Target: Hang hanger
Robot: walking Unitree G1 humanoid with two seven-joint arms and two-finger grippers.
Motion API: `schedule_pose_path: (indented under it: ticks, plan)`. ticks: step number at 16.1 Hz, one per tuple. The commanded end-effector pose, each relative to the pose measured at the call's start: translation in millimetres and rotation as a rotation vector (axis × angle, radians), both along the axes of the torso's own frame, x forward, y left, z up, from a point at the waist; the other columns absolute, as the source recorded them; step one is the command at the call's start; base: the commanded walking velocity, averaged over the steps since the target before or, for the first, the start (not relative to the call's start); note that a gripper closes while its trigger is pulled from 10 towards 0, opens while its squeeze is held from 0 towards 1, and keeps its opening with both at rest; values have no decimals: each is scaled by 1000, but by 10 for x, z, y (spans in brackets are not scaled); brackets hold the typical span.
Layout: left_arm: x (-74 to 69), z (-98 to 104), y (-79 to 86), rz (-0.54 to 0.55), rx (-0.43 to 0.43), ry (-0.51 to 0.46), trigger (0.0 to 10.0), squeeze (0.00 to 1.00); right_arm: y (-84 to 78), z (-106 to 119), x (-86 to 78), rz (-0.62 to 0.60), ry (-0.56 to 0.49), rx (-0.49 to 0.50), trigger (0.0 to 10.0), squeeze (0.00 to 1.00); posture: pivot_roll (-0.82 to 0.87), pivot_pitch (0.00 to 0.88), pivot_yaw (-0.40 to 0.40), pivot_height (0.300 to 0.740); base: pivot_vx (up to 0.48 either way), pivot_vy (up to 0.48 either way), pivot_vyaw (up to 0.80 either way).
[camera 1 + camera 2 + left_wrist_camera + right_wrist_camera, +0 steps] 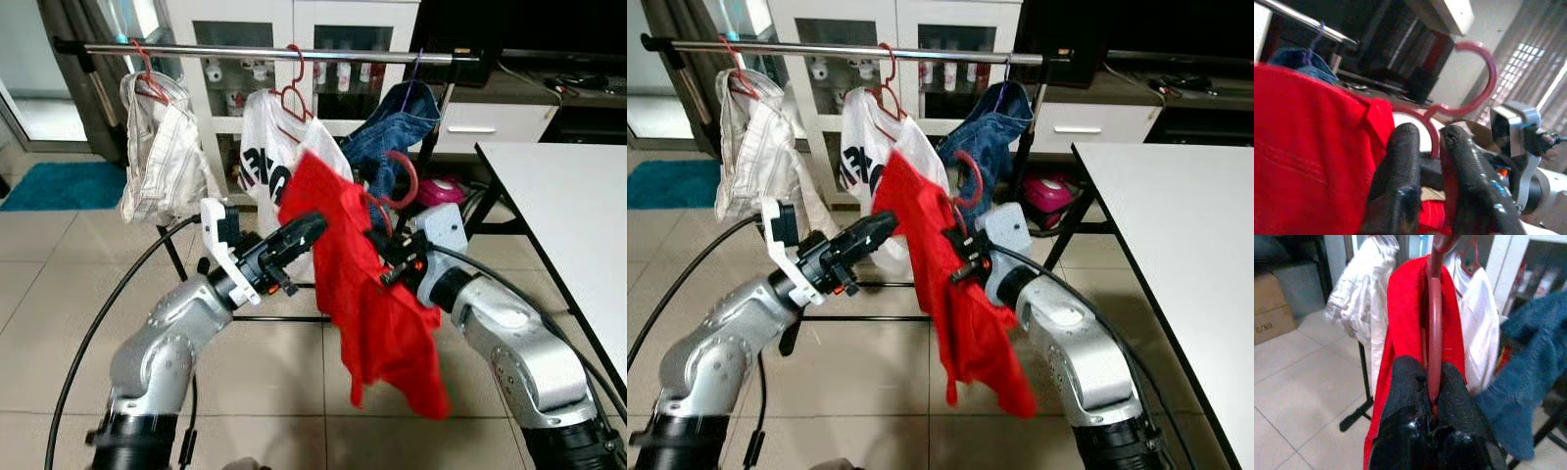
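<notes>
Clothes rail (265, 51): chrome bar spanning the frame's 12 o'clock, carrying a cream garment (157, 147), a white shirt (269, 147) and a denim piece (402, 127).
Red shirt (367, 294): on its hanger, held below the rail at frame centre.
Right gripper (1432, 406): clenched on the red hanger (400, 181), at 3 o'clock of the shirt.
Left gripper (1425, 147): fingers nearly together at the red shirt's cloth; grasp cannot be told.
Handling: raise hook above the rail, aim for the gap between shirt and denim, lower until seated, then release.
</notes>
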State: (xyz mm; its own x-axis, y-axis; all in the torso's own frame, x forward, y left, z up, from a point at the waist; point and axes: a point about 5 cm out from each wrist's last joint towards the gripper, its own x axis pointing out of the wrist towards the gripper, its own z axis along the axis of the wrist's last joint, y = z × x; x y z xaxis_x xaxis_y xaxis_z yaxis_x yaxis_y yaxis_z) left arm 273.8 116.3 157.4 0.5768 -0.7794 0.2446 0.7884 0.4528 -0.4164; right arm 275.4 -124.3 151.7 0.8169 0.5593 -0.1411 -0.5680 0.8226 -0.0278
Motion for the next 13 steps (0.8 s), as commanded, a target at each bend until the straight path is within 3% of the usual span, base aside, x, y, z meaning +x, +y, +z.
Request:
schedule_pose_path:
  ticks: [1,3,5,8,9,10,11,13]
  plan:
    - [22,-4,-5,-29,-12,14,10000,1000,37,99,-13,19,-47,14,10000,0,-52,0,19,740,0,0,0]
    - [34,1,-28,-62,-19,26,10000,1000,54,95,-34,30,-48,15,10000,0,-57,0,24,740,0,0,0]
    - [92,-26,-87,-97,27,23,10000,1000,71,112,-57,49,-53,19,10000,0,-62,0,28,740,0,0,0]
    - [233,-26,-76,7,141,-46,10000,1000,70,125,-64,56,-54,23,10000,0,-72,0,32,740,0,0,0]
    - [286,-38,-61,55,185,-66,10000,408,72,125,-69,58,-54,25,10000,0,-72,0,32,740,0,0,0]
    - [301,-37,-61,60,191,-71,10000,408,74,127,-70,59,-53,26,10000,0,-72,0,30,740,0,0,0]
    - [312,-24,-69,54,183,-72,10000,0,82,129,-75,68,-54,26,10000,0,-72,0,30,740,0,0,0]
    - [337,-17,-65,75,195,-81,10000,0,80,131,-80,70,-55,24,10000,0,-72,0,30,740,0,0,0]
